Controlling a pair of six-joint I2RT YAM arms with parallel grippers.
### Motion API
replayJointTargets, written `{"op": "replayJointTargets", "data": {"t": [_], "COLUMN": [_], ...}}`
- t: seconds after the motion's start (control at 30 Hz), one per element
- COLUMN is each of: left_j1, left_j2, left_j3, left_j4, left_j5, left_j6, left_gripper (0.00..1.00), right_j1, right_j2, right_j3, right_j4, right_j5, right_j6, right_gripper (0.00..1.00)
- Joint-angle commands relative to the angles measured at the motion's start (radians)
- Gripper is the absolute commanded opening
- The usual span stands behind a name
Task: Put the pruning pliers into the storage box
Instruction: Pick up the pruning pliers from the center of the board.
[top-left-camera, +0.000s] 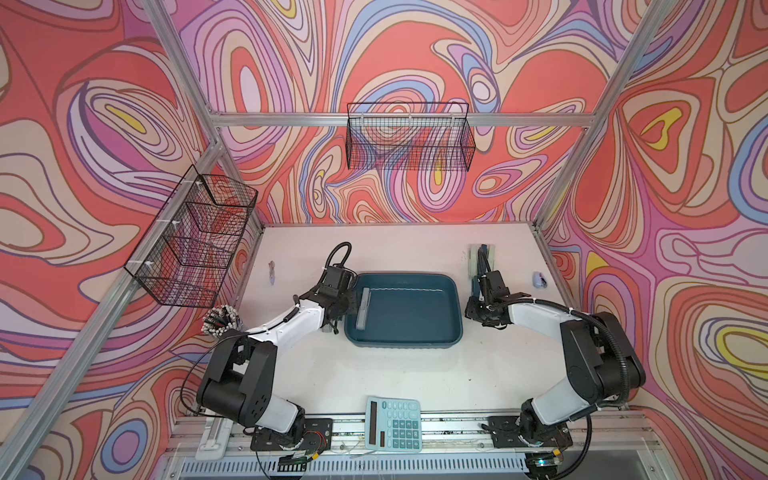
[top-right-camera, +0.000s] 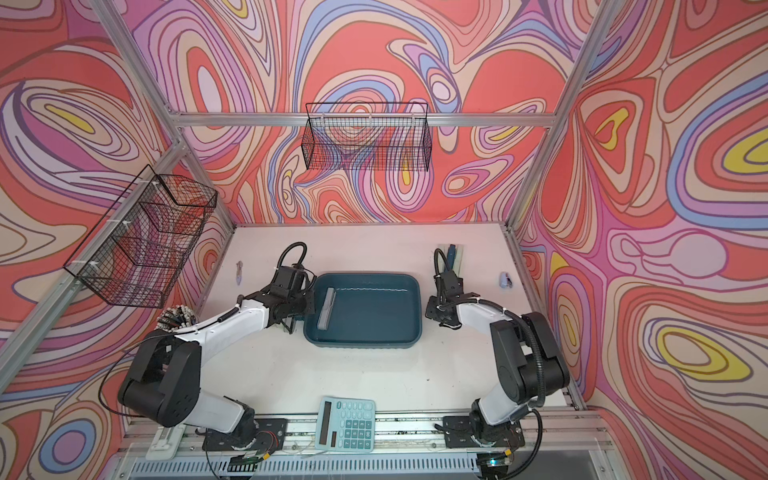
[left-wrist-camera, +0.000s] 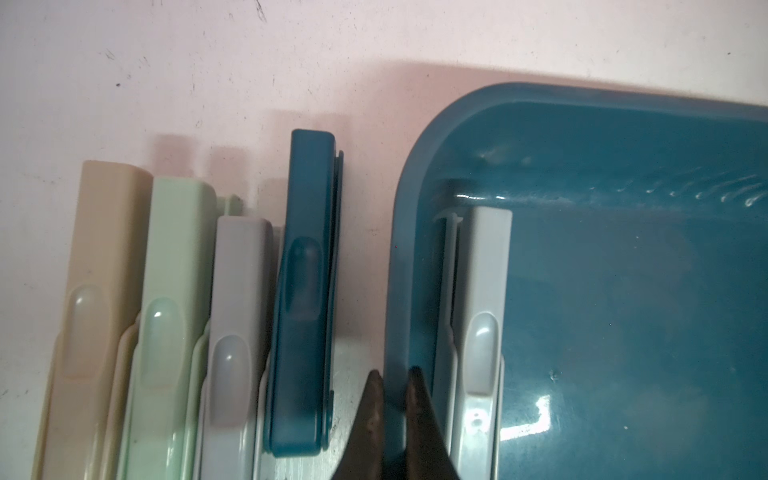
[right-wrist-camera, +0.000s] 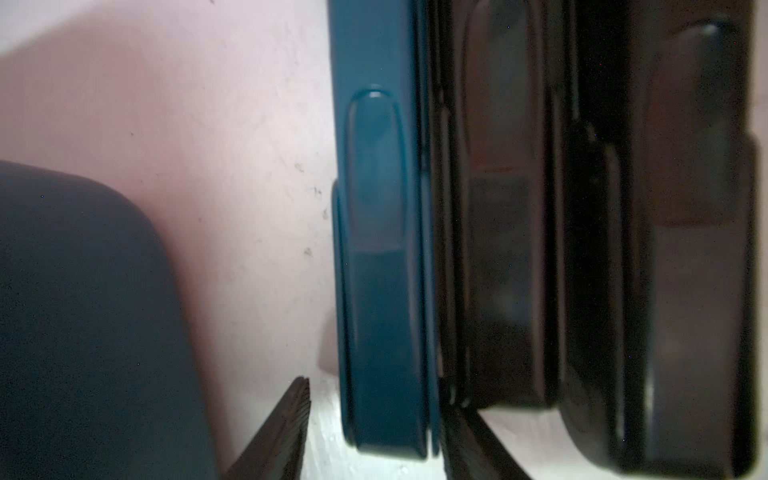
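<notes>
Found the storage box (top-left-camera: 415, 332) floor mostly free, taken up only along the left wall by one grey plier (top-left-camera: 363, 308). Outside that wall, saw just a slim strip of bare table (left-wrist-camera: 365, 249) before the teal plier (left-wrist-camera: 305, 291) — then grey, pale green and beige pliers (left-wrist-camera: 170, 291) packed side by side, no finger room between. Right of the box, noted a wider bare strip up to the dark teal plier (right-wrist-camera: 382, 249) — black pliers (right-wrist-camera: 511, 208) tight against its far side.

The white table (top-left-camera: 374, 374) bears the teal storage box (top-left-camera: 399, 344) at centre, pruning pliers (top-left-camera: 474, 257) far right, and a calculator (top-left-camera: 394, 424) at the near edge.
</notes>
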Motion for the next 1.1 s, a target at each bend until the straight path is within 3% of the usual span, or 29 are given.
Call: {"op": "replayJointTargets", "data": {"t": [0.0,0.47,1.07], "left_j1": [0.010,0.010,0.011], "left_j2": [0.026,0.037,0.038], "left_j3": [0.014,0.022,0.005], "left_j4": [-0.035,-0.035,-0.033], "left_j5": [-0.025,-0.020,-0.023], "left_j6": [0.006,0.014,0.014], "left_gripper": [0.00,0.00,0.00], "right_j1": [-0.004,-0.004,-0.002], "right_j2": [-0.011,0.042,0.075], "right_j3": [0.017,0.095,0.114], "right_j4": [0.049,-0.006,0.007], "right_j5": [-0.032,0.078,0.160], "right_j6": [-0.020,0.002,0.025], "right_gripper": [0.51,0.49,0.34]}}
